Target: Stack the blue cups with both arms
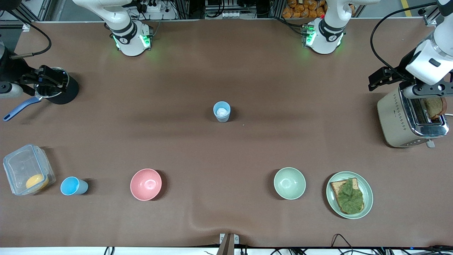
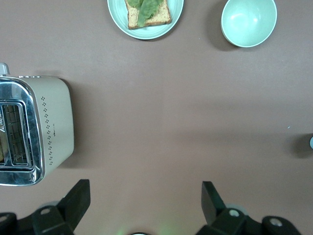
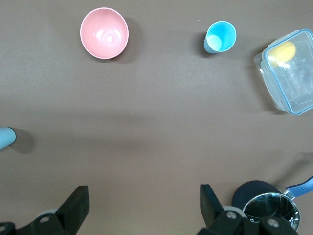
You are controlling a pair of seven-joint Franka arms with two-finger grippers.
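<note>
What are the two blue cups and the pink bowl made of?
The sky-blue cup, the paler cup and the pink bowl all look like smooth matte plastic: even colour with soft highlights. Glazed ceramic cannot be ruled out.

Brown tabletop (image 1: 226, 71), plain and matte. Pale grey-blue cup (image 1: 222, 111) with whitish inside; bright sky-blue cup (image 1: 73, 186), same blue within. Pink bowl (image 1: 145, 184); pale green bowl (image 1: 289, 183); pale green plate (image 1: 368, 198) bearing tan toast (image 1: 338, 187) under a dark green leaf (image 1: 350, 196). Cream toaster (image 1: 393, 120) with chrome top and small dark dotted diamonds on its side, brown bread (image 1: 435, 107) in the slot. Clear box (image 1: 21, 166), blue-trimmed rim, yellow-orange piece (image 1: 36, 182) inside. Black pot (image 1: 62, 90), blue handle (image 1: 19, 108). White arms with black joints, green-lit bases (image 1: 132, 40). Black left end effector (image 2: 144, 203) and right end effector (image 3: 144, 203).
</note>
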